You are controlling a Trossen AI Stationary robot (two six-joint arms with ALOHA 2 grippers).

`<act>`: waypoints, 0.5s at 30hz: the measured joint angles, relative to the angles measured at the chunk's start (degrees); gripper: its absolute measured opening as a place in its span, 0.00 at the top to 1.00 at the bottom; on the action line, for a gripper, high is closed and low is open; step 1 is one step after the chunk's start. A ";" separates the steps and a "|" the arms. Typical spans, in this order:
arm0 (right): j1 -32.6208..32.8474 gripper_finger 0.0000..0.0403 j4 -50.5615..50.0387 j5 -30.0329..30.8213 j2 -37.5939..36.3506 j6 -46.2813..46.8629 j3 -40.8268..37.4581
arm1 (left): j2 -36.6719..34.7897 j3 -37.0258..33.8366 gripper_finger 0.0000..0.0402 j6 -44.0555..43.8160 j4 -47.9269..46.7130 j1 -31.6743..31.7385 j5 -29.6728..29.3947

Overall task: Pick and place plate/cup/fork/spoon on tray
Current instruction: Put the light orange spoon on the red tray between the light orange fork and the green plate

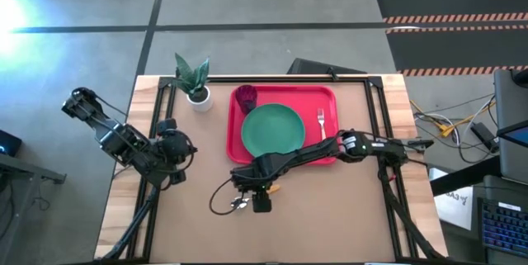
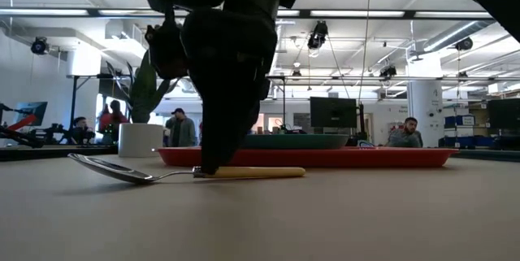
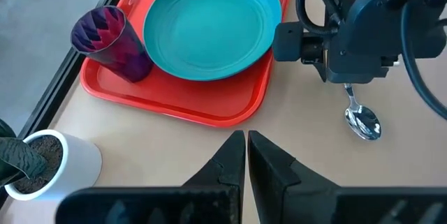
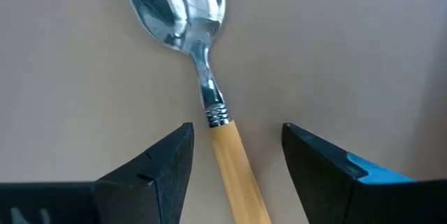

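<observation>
The spoon [image 4: 209, 105] lies flat on the table just off the red tray's [image 1: 326, 96] near left corner, with its silver bowl [image 3: 363, 123] pointing away from the tray. It also shows in the low view [image 2: 162, 174]. My right gripper [image 4: 237, 130] is open and down at the table. Its fingers stand on either side of the spoon's yellow handle, close to the neck, with a gap on each side. The teal plate [image 1: 272, 129], the purple cup [image 1: 246, 96] and the fork [image 1: 321, 123] rest on the tray. My left gripper [image 3: 246, 140] is shut and empty at the table's left.
A white pot with a green plant [image 1: 198, 96] stands on the table left of the tray's far left corner. Black frame rails run along the table's left and right sides. People show in the room beyond the table in the low view.
</observation>
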 joint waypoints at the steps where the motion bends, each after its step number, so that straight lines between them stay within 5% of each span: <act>1: 0.00 0.49 0.47 -0.47 -0.10 0.08 -0.50 | 0.02 -0.02 1.00 -0.02 0.00 -0.02 0.00; 15: 0.43 0.58 2.42 -0.36 -0.17 1.80 -1.88 | 0.09 -0.09 1.00 -0.04 -0.01 -0.02 0.11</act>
